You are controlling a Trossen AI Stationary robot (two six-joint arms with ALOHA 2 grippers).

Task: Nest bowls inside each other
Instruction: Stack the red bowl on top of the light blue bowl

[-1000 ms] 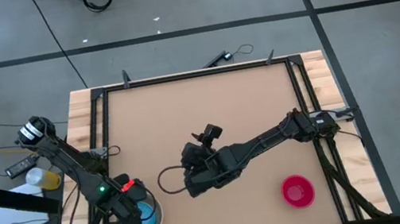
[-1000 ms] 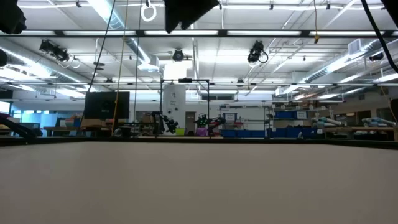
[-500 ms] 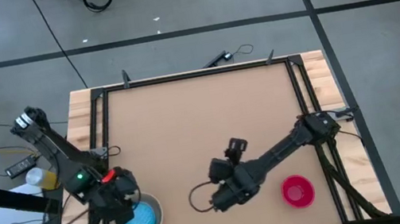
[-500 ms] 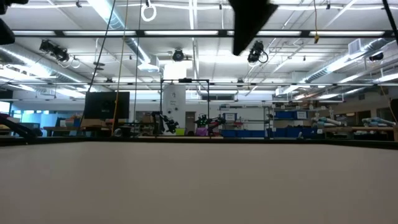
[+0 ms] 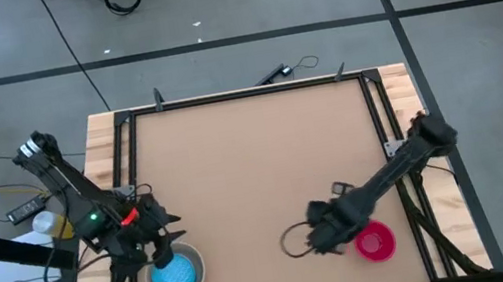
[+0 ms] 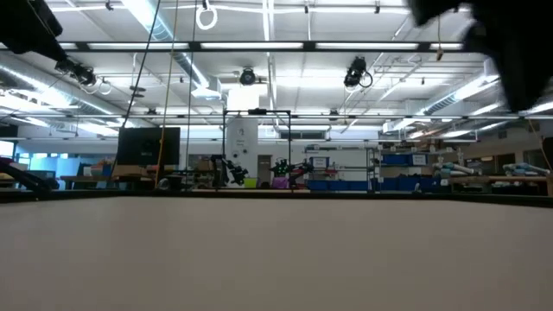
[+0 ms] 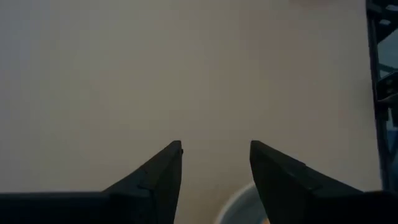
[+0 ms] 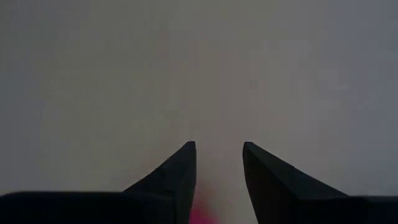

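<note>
A light blue bowl (image 5: 176,276) sits nested in a white-grey bowl (image 5: 198,279) near the table's near left corner. My left gripper (image 5: 170,237) hangs open just beyond that stack on its far side. In the left wrist view the white-grey rim (image 7: 244,202) shows below the left gripper (image 7: 214,147). A magenta-red bowl (image 5: 376,242) stands upright on the table at the near right. My right gripper (image 5: 326,240) points down just left of it, open, touching nothing. A magenta patch (image 8: 202,215) shows between the fingers of the right gripper (image 8: 219,144).
A black frame and wooden rails (image 5: 112,153) border the tabletop. A black cable loop (image 5: 293,241) hangs from the right arm beside its gripper. A yellow object (image 5: 55,226) lies off the table's left side. The middle and far part of the table (image 5: 253,151) is bare board.
My left gripper has risen off the nested bowls and drawn back toward the far edge, tipping up from pointing down. The blue bowl has stayed in the white-grey one. My right gripper has swept from the table's middle toward the near right, turning downward beside the magenta-red bowl.
</note>
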